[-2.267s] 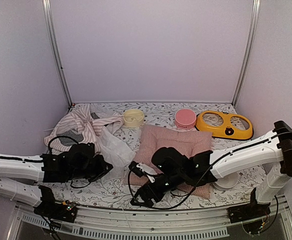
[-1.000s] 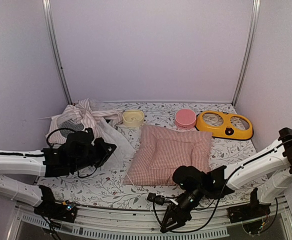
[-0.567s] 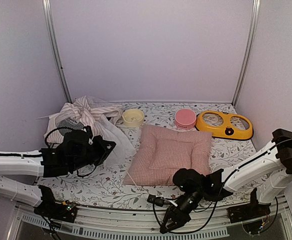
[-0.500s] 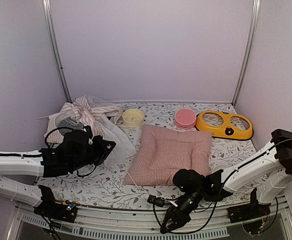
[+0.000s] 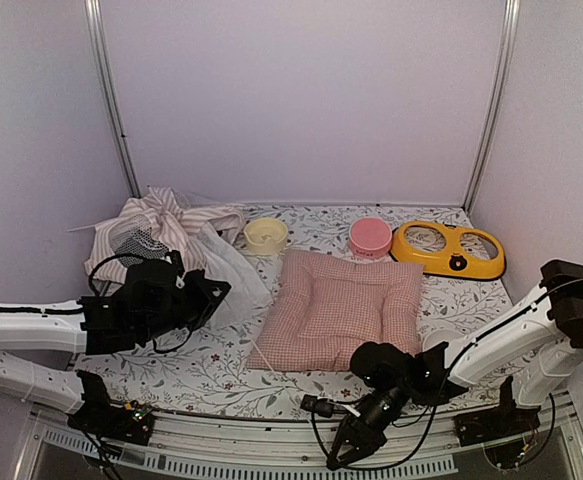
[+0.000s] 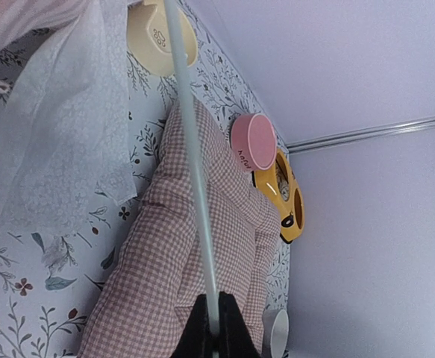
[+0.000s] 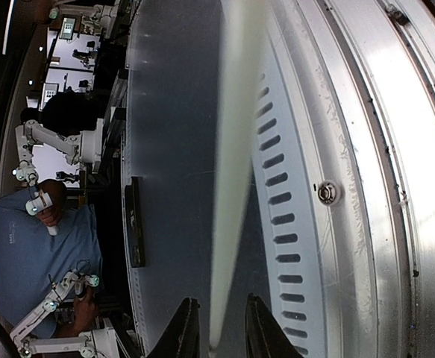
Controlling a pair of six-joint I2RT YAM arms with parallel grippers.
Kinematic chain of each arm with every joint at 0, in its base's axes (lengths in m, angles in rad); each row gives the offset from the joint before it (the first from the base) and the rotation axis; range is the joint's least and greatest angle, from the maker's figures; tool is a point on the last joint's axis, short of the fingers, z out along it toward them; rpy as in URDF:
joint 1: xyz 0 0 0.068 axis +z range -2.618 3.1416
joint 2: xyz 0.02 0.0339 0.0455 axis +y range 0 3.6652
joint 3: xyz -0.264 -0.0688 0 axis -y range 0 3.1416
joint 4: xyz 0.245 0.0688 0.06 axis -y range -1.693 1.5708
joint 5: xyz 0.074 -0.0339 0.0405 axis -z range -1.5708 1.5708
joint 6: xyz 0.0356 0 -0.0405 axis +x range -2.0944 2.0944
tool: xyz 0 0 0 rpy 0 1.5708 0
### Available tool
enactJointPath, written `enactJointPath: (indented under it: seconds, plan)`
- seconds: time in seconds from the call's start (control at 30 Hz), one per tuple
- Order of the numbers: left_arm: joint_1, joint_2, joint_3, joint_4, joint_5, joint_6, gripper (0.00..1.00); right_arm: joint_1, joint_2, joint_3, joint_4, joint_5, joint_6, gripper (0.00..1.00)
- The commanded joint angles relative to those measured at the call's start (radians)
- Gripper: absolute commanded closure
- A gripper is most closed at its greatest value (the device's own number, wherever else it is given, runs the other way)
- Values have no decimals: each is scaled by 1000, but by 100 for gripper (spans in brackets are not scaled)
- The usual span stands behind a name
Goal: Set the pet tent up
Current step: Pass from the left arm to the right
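Nearest the camera, at the bottom centre of the top view, the right gripper [image 5: 343, 452] hangs past the near edge of the table [image 5: 211, 372], over the slotted metal rail [image 5: 221, 462]. In its wrist view the jaws stand a little apart with a blurred pale rod [image 7: 232, 149] running up between them. Whether they press on the rod I cannot tell. Left of centre, the left gripper [image 5: 214, 290] is held well above the flowered cloth. Its wrist view shows the jaws pressed together on a thin white pole [image 6: 191, 149], which rises from the bottom edge to the top of that frame. Beside it, in the middle of the table, lies a pink checked cushion [image 5: 341, 305], flat. A white round thing [image 5: 437, 340] is partly hidden at its lower right corner. The pet tent [image 5: 166, 225] lies as a crumpled heap in the far left corner of the table, not standing. Its striped fabric is bunched up and the black mesh window [image 5: 136, 242] faces forward. The sheer white curtain [image 5: 229, 275] spills toward the cushion's left edge. Along the back, from left to right, stand a cream bowl [image 5: 266, 236] just beside the tent, a pink bowl [image 5: 370, 237] behind the cushion, and a yellow double feeder [image 5: 449, 251] at the right.
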Motion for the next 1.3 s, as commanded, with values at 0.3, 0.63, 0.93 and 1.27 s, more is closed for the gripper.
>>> enactJointPath:
  seconds: [0.3,0.63,0.93,1.27]
  plan:
    - [12,-12,21,44,-22,47,100,-36,-56,-34,5,-26,-17,79]
    - [12,-13,31,23,-8,73,97,-37,-62,-17,-16,-16,-30,100]
    - [12,-121,47,-190,3,164,51,-40,-79,5,-42,10,-42,100]
    - [19,-288,32,-516,-162,220,42,-60,-71,25,-47,11,-50,100]
